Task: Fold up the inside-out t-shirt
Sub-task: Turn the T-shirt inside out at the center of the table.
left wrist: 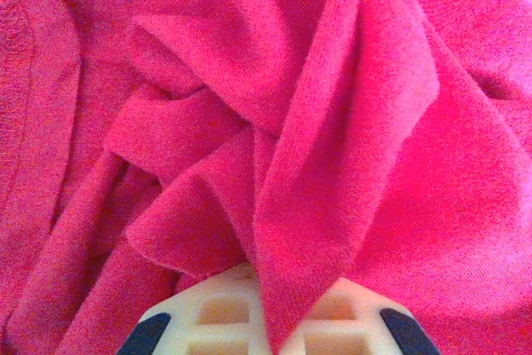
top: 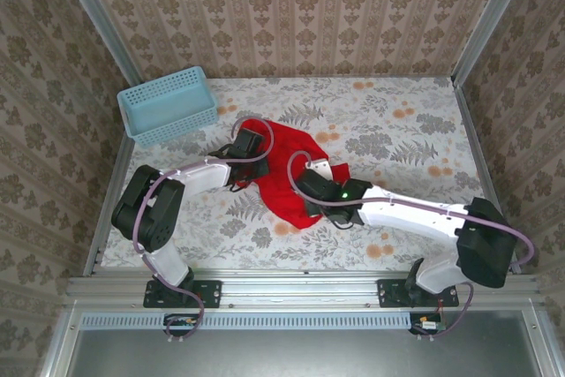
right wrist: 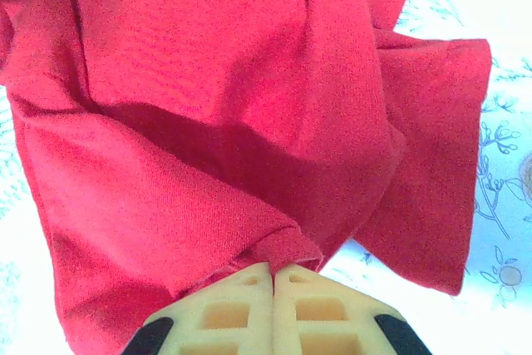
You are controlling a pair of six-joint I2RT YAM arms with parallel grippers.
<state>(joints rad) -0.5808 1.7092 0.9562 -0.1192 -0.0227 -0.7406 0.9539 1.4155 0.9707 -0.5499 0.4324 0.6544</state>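
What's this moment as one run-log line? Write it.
garment: bright red soft cloth t-shirt bunched | left claw: shut on it | right claw: shut on its edge

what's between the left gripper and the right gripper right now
In the top view, bunched red cloth of the t-shirt spans the stretch between the left gripper and the right gripper.

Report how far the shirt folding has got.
Nothing looks folded yet: the t-shirt lies crumpled on the table. In hand: the left pincer is shut on a bunched fold, and the right pincer pinches a hem edge. To do: spreading it flat and making every fold.
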